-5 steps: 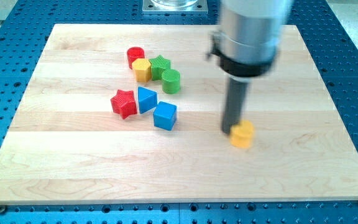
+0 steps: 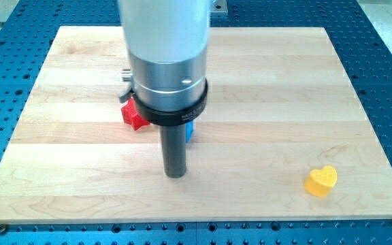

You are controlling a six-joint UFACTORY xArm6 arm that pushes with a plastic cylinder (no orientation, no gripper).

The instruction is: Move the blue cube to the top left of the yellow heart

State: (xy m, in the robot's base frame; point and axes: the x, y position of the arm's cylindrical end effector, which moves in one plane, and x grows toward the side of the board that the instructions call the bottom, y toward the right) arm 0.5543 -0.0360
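Down near the view's bottom right, the yellow heart (image 2: 320,181) lies flat on the pale, wood-grained worktop (image 2: 264,88), a small moulded piece with its two lobes toward the view's top right and its point toward the bottom left. Well to its left, my tip (image 2: 175,175) rests on the bare wood, the blunt end of a straight dark rod below a broad polished metal cylinder with a black collar; this end effector has no jaws and holds nothing. Just beyond the rod, a sliver of the blue cube (image 2: 190,129) peeks out on its right side, too hidden to tell how it is turned. Left of the collar shows part of a red star-shaped block (image 2: 132,114).
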